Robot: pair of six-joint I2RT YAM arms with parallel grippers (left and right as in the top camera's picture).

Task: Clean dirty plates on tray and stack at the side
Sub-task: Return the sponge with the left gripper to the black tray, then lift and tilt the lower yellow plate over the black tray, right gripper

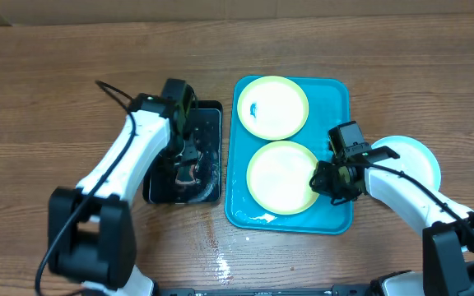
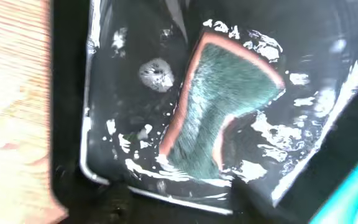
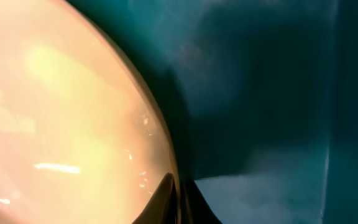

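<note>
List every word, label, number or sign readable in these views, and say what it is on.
None: no view shows readable text.
The plates, tray, black tray and sponge carry no markings.
The blue smudge on the far plate is dirt, not writing.

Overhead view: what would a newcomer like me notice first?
The bright turquoise tray mid-table, holding a far plate with a blue smudge and a near plate that looks clean, the right gripper at its right rim. Left of it, a wet black tray holds a green sponge below the left gripper.
</note>
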